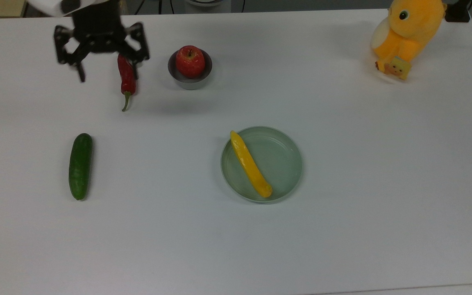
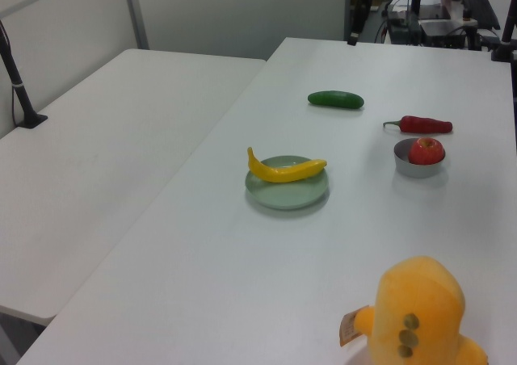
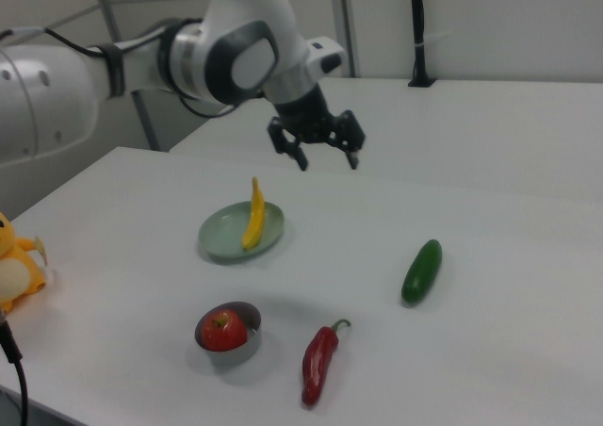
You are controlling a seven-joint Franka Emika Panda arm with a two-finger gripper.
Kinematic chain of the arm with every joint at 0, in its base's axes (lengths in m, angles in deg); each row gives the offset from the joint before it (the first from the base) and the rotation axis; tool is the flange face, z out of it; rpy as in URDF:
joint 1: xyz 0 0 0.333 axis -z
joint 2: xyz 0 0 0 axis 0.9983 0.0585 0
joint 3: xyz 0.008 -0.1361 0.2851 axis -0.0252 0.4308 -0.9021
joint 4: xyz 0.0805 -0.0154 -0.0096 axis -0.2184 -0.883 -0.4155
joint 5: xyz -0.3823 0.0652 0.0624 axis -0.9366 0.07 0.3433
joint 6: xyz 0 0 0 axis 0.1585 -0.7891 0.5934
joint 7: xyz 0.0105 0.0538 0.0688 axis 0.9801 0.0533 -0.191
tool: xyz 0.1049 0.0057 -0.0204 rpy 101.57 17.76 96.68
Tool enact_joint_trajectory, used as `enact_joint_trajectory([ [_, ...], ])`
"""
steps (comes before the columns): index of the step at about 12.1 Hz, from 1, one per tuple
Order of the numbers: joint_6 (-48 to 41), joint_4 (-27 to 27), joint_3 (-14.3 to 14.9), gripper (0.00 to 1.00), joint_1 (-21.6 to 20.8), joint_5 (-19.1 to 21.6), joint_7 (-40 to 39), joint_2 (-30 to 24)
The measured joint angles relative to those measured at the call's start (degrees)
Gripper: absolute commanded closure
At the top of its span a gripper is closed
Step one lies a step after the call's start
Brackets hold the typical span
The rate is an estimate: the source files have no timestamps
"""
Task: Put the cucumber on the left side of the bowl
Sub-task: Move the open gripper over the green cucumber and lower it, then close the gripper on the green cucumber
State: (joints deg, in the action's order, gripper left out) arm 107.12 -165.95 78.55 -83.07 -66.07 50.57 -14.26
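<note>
Sitting snug in the small round grey bowl [image 1: 189, 78] is a glossy red apple [image 1: 190, 61], while the wide shallow pale green dish [image 1: 281, 164] cradles a long, waxy yellow banana [image 1: 250, 164] lying diagonally across it. Up in the air, the black two-finger gripper [image 1: 105, 74] hangs with its fingers spread wide, gripping nothing. The smooth dark green cucumber [image 1: 80, 166] lies on the matte white table [image 1: 342, 205], well apart from the bowl, toward the top view's left. A wrinkled red chilli [image 1: 127, 80] lies just beside the bowl.
</note>
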Motion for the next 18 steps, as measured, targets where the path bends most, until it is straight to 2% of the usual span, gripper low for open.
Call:
enact_joint_trajectory([
  [4,14.03,0.08,0.08,0.0,3.05,0.0,-0.23,8.59],
  [7,19.52,0.15,0.09,0.0,4.25,0.0,-0.23,14.22],
  [12,24.12,0.34,0.1,0.0,4.85,-0.34,-0.31,20.2],
  [16,28.48,0.46,0.13,0.01,6.05,-3.71,-0.32,24.15],
  [18,29.62,0.5,0.14,0.19,6.7,-4.54,-0.32,25.13],
])
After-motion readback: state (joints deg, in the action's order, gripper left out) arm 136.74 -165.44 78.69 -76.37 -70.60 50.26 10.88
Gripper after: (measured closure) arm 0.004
